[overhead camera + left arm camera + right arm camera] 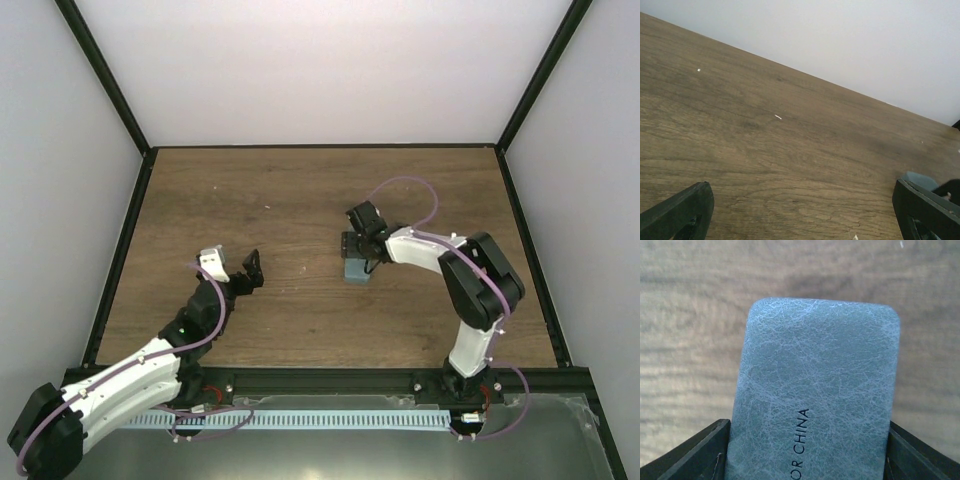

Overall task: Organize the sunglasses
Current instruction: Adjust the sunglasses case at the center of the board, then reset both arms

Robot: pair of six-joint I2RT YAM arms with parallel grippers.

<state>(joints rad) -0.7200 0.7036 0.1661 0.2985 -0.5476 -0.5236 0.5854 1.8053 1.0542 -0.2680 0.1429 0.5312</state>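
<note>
Right hand: fingers flank the case, one at each long edge. The inner faces look flush with its sides, and they grip it.
Left hand: jaws wide, nothing between them. It sits over bare wood at centre-left of the overhead frame, well apart from the case.

Count: hands 2; case 1; sunglasses 0 in view.

Surface: counter of brown wood grain with darker streaks and a few small white specks.
Room: plain white panels at the back and both sides, joined by black rails.

Sunglasses: not visible in any of the three views, so their location cannot be told.
Case: blue-grey oblong with rounded corners and a crackled, leather-like outer skin. Dark print along its length reads "OR CHINA", with the start cut off by the lower frame edge. It is held in the right hand just above the counter, just right of centre in the overhead frame.
</note>
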